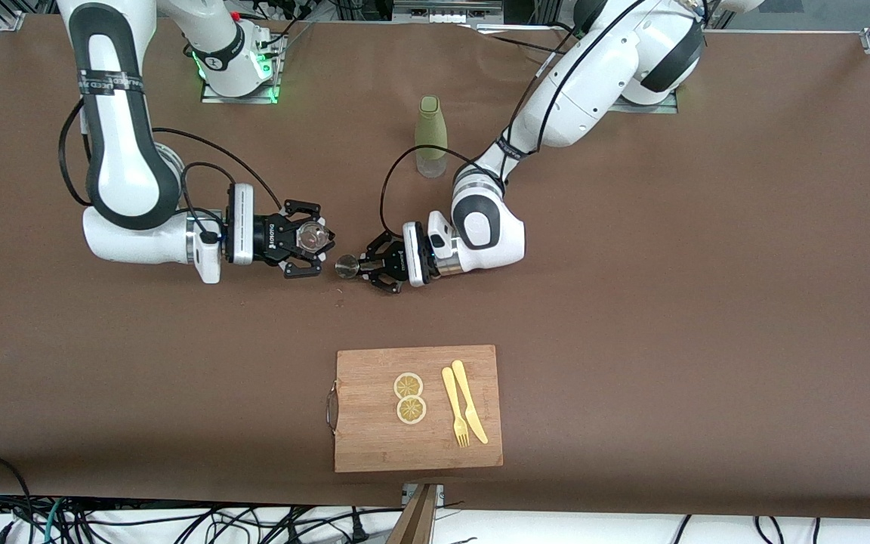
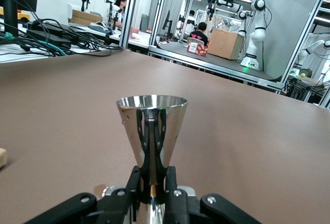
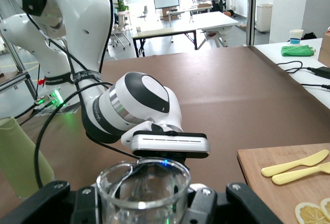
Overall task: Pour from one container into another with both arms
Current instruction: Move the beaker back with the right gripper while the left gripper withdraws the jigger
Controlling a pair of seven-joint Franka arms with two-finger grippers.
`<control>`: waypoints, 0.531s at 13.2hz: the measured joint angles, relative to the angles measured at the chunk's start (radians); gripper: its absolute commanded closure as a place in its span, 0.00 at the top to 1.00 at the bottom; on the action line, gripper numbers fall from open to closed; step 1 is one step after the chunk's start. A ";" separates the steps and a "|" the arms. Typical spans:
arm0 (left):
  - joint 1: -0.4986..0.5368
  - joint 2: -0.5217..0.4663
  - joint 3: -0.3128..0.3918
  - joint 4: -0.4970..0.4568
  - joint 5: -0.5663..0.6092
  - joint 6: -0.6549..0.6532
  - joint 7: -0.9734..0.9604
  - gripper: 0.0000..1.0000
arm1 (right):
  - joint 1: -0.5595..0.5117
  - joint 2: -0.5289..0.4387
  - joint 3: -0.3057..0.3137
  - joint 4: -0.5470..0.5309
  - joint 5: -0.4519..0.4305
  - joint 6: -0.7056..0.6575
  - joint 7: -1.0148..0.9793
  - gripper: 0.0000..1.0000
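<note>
My right gripper (image 1: 318,242) is shut on a clear glass beaker (image 1: 312,239), held upright over the middle of the table. In the right wrist view the beaker (image 3: 142,190) fills the space between the right gripper's (image 3: 142,206) black links. My left gripper (image 1: 363,266) is shut on a polished steel jigger (image 1: 345,266), upright, its mouth a short gap from the beaker. The left wrist view shows the jigger's cone (image 2: 151,123) rising from the left gripper (image 2: 153,182), pinched at its narrow waist. I cannot tell what is inside either vessel.
A green bottle (image 1: 430,132) stands toward the robots' bases, farther from the front camera than both grippers. Nearer to the front camera lies a wooden cutting board (image 1: 374,446) with two lemon slices (image 1: 408,397), a yellow fork (image 1: 454,408) and a yellow knife (image 1: 469,400).
</note>
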 measured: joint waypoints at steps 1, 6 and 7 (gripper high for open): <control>0.007 -0.004 0.000 -0.004 0.000 0.000 0.000 0.00 | -0.017 0.000 0.000 -0.001 0.000 -0.023 0.000 0.09; 0.038 -0.042 0.000 -0.050 0.017 -0.001 0.000 0.00 | -0.147 0.034 0.001 0.010 0.000 -0.203 -0.009 0.09; 0.050 -0.057 0.000 -0.071 0.030 -0.001 0.000 0.00 | -0.184 0.055 0.001 0.020 -0.002 -0.242 -0.026 0.09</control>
